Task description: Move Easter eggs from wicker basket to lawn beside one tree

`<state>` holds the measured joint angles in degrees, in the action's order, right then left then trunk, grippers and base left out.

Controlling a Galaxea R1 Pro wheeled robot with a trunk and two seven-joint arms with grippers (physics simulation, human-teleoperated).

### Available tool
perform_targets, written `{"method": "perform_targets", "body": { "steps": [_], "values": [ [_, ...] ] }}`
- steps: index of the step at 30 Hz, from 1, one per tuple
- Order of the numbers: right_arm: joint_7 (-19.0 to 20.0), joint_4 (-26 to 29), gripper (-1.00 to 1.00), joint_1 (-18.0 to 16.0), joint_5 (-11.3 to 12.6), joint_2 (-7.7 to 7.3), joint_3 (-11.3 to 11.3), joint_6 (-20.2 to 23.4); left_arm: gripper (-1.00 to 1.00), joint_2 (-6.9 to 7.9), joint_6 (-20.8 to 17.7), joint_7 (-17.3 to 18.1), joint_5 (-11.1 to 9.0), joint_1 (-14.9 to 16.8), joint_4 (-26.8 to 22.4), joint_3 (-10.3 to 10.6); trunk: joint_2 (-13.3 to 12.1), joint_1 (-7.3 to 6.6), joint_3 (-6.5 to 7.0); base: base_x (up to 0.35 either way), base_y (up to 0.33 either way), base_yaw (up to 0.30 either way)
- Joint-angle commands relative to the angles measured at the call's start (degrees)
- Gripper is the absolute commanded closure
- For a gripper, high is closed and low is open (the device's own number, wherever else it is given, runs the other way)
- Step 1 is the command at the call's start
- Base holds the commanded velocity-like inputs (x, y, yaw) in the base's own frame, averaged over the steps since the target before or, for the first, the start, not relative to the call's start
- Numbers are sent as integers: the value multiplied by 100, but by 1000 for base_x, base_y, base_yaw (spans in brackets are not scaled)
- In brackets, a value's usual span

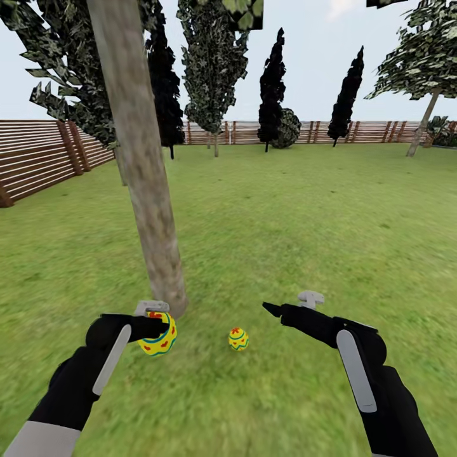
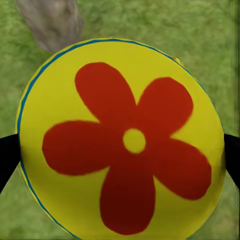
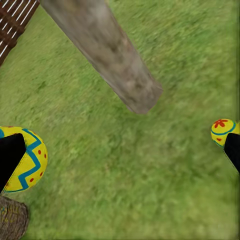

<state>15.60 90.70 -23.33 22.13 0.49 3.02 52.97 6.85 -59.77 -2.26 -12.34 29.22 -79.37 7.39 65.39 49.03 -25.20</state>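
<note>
My left gripper (image 1: 154,330) is shut on one Easter egg (image 1: 160,336), held well above the lawn (image 1: 285,216) in front of the tree (image 1: 143,171). In the left wrist view that egg's (image 2: 122,140) red flower faces the camera, with the trunk base (image 2: 50,22) behind it. A second egg (image 1: 238,339) lies on the grass right of the trunk. My right gripper (image 1: 270,309) hangs open and empty beside it. Past its fingers (image 3: 10,160) are a zigzag-banded egg (image 3: 32,160), a bit of the wicker basket (image 3: 10,220) and a small egg (image 3: 222,131). I cannot tell if the banded egg is the held one.
A brown slat fence (image 1: 38,158) runs along the left and the far edge of the garden. Dark narrow trees (image 1: 273,89) and a leafy tree (image 1: 425,63) stand far back. Open grass stretches ahead and to the right of the trunk.
</note>
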Motion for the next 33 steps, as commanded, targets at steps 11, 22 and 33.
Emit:
{"method": "perform_targets", "body": {
  "steps": [11, 22, 33],
  "values": [
    [57, 9, -100, -5, -42, 6, 9, 14, 100, -64, -23, -21, -23, 22, 207, 9, 4, 3, 92, 270, -195, 0],
    [57, 9, -100, -5, -43, 12, 6, 5, 100, -70, -23, -27, -23, 23, 263, 9, 4, 3, 193, 313, -113, 17],
    [57, 9, -100, -5, -49, 13, -23, -6, 100, -70, 50, -27, -23, 40, 381, 17, 4, 3, 294, 288, -189, 103]
  ]
}}
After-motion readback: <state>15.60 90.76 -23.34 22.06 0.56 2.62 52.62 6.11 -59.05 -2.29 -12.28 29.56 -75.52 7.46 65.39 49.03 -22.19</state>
